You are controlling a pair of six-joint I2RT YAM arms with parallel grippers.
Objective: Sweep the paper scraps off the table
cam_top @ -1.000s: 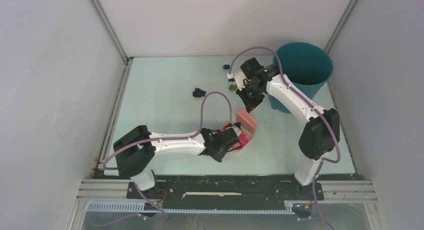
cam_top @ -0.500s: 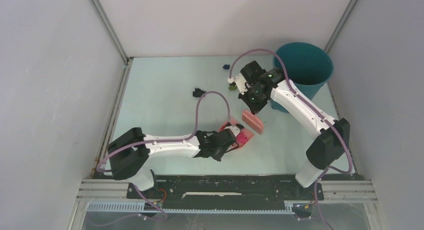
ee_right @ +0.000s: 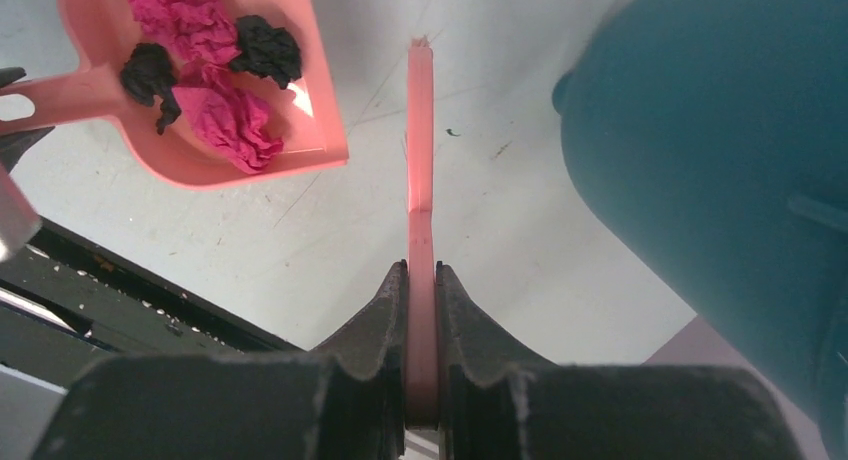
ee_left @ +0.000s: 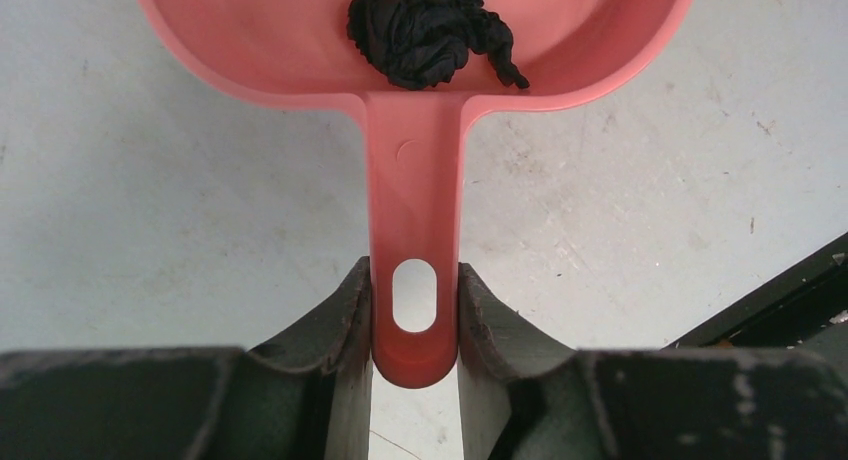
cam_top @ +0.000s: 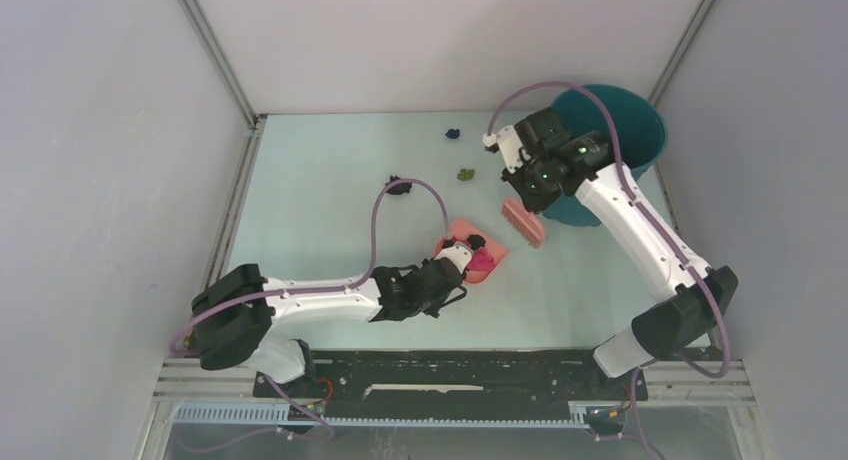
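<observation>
The table (cam_top: 320,210) fills the middle of my overhead view, with the teal bin (cam_top: 640,115) at its upper right corner. My left gripper (ee_left: 414,280) is clamped on the handle of the pink dustpan (cam_top: 461,230) just below centre. My right gripper (ee_right: 421,275) pinches the pink brush (cam_top: 524,223) right of the pan, beside the bin. Magenta and black paper scraps (ee_right: 228,120) lie in the pan. A blue scrap (cam_top: 452,134), green scrap (cam_top: 465,175) and black scrap (cam_top: 398,187) sit loose above it.
</observation>
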